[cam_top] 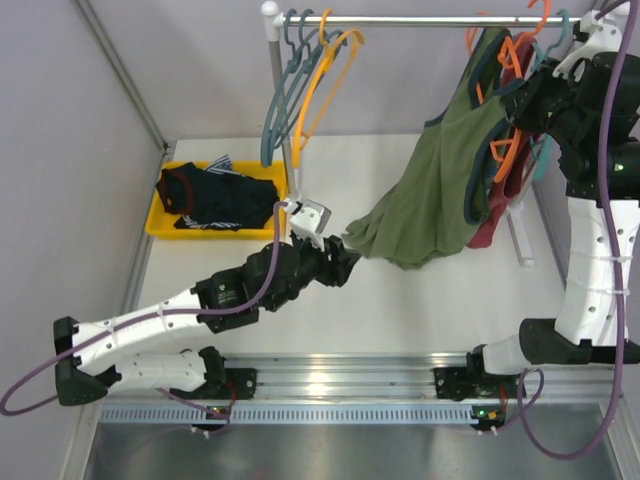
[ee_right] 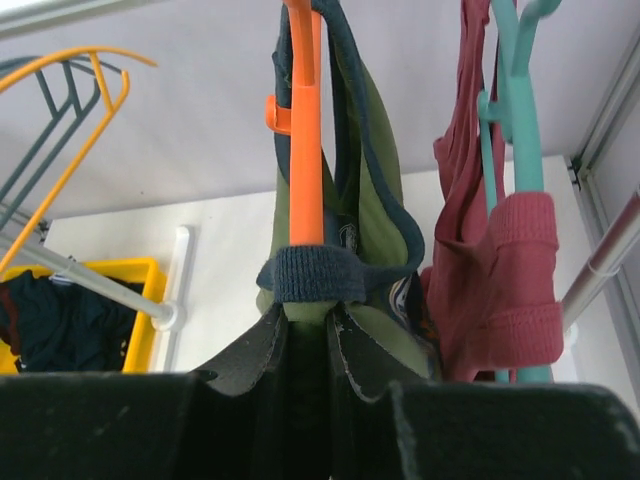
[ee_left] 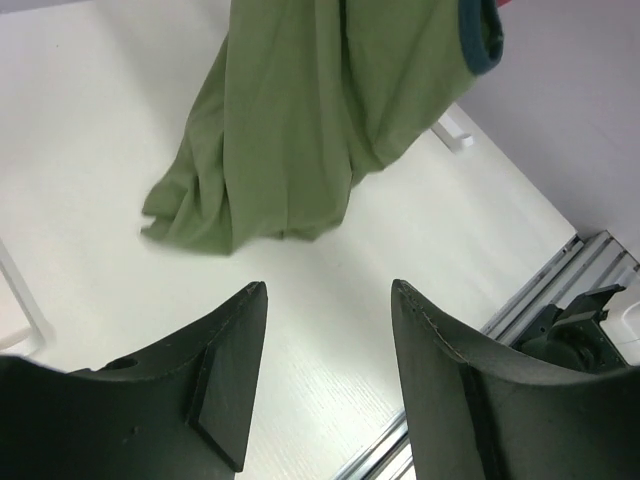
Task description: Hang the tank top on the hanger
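Observation:
The olive-green tank top (cam_top: pixel 440 170) hangs from the right end of the rack, and its hem hangs in the air above the table. In the right wrist view its navy strap (ee_right: pixel 310 275) wraps round an arm of the reddish-orange hanger (ee_right: pixel 305 150). My right gripper (ee_right: pixel 308 312) is shut on the fabric just below that strap. From above, the right gripper (cam_top: pixel 512 102) is high at the garment's top, by the hanger (cam_top: pixel 507 158). My left gripper (cam_top: pixel 345 262) is well above the table at the hem, open and empty. In the left wrist view the left gripper (ee_left: pixel 328 290) stands just short of the tank top (ee_left: pixel 290 140).
A dark red tank top (ee_right: pixel 500 290) on a teal hanger (ee_right: pixel 515 90) hangs close to the right of the hanger. A yellow-orange hanger (cam_top: pixel 325 80) and teal-grey hangers (cam_top: pixel 285 90) hang at the rod's (cam_top: pixel 420 20) left end. A yellow bin (cam_top: pixel 160 225) with dark garments sits far left.

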